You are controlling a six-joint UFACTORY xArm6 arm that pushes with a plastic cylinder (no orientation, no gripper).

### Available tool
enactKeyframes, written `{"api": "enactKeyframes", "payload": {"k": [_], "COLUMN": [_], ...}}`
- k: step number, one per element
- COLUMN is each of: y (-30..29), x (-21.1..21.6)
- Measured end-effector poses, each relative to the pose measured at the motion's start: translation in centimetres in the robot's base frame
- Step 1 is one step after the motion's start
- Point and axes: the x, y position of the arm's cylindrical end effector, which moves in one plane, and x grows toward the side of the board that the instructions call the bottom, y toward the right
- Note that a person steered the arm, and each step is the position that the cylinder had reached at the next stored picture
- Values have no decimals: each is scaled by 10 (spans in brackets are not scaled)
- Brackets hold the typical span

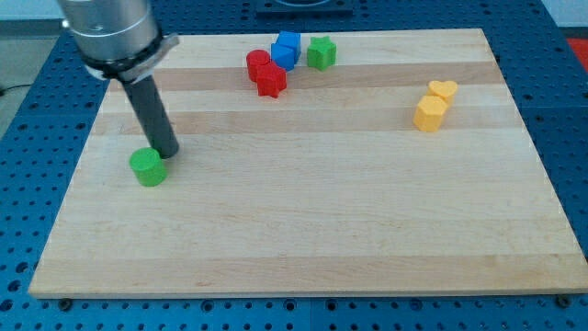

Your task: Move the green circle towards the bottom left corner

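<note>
My tip touches the green circle — upper right.

1. We went over the whole wooden board and couldn't find a single letter, number, logo or sticker on it, just plain wood grain.
2. Same story with the blocks: the green circle out at 9 o'clock, the red, blue and green cluster up at 12, and the yellow pair at 2 all have blank faces as far as we can make out.
3. The dark rod and the grey metal collar above it carry no readable brand or marking either.
</note>
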Motion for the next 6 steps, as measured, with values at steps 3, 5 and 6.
{"api": "enactKeyframes", "payload": {"k": [3,5,6], "y": [-15,91,166], "x": [61,39,-18]}}
